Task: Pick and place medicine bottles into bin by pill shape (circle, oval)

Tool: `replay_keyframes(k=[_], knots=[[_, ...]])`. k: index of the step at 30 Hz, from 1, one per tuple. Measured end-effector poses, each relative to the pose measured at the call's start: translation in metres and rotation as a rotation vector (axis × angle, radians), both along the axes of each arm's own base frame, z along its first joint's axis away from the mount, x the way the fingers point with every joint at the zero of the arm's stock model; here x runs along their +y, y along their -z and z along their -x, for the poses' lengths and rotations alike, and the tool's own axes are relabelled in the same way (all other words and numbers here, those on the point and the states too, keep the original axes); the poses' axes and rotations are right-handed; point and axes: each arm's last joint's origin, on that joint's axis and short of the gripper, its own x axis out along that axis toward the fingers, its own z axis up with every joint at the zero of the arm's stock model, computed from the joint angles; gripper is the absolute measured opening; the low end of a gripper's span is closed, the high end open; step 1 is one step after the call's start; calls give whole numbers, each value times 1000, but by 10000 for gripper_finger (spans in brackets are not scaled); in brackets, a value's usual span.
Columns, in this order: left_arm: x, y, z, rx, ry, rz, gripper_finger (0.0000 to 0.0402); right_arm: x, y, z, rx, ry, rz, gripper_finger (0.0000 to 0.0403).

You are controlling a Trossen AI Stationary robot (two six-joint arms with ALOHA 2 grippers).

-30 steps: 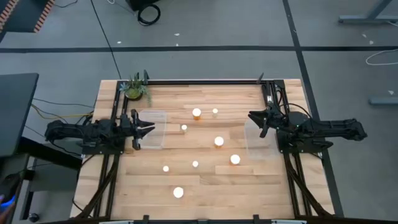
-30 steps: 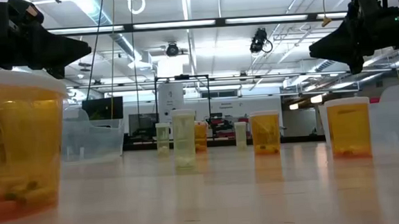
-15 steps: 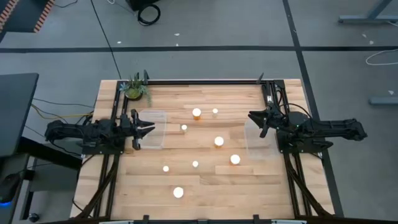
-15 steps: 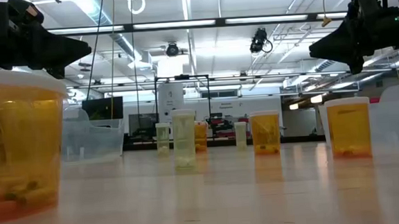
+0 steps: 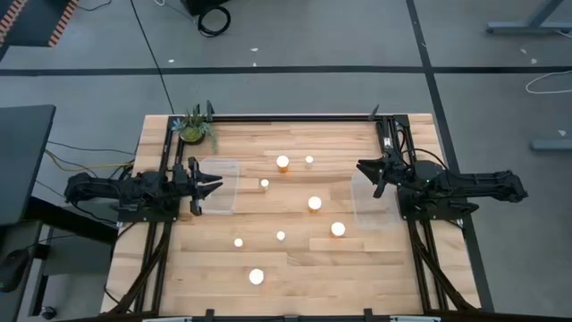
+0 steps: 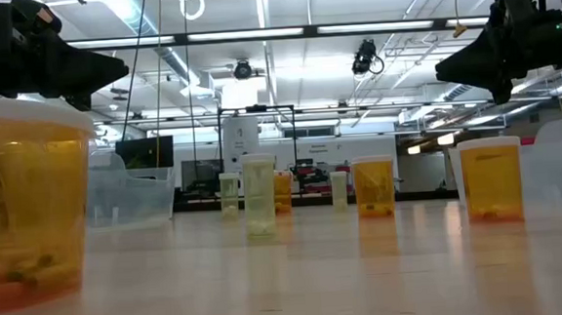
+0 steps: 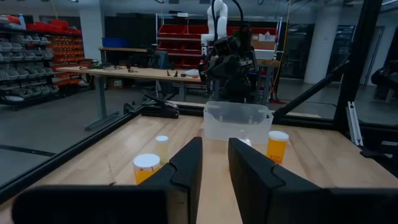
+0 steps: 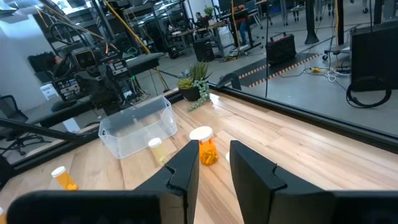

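Both arms are dark, almost black, built of chunky jointed segments that taper toward the front. The left arm [image 5: 125, 192] and the right arm [image 5: 456, 190] look alike from above, each ending in a two-finger gripper. Seen from the wrist, the left gripper [image 7: 214, 168] has two broad, flat, matt black fingers [image 7: 186, 171] with slanted, wedge-shaped tips; the right gripper [image 8: 214, 169] has the same.

bottles [image 6: 492, 180]: amber-orange bodies, white caps, three slim ones pale yellowish [image 6: 259, 198] | table [image 5: 295, 277]: light wood planks, black frame | bins [image 5: 219, 186]: clear plastic | plant [image 5: 193, 126] at 11 o'clock: green | arms [image 5: 125, 190]: dark black | floor [image 5: 295, 36]: grey, dark lines
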Motion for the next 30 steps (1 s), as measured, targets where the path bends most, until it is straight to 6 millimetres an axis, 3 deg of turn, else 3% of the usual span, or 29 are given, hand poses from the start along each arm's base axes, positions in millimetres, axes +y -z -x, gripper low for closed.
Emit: replay_keyframes(k=[20,24,30], knots=[[0,0,0,-2,1,8,91,0,0,0,0,0,0,97],[0,-1,0,-50,16,177,87,0,0,0,0,0,0,97],[-4,3,-1,4,153,234,87,0,0,0,0,0,0,97]])
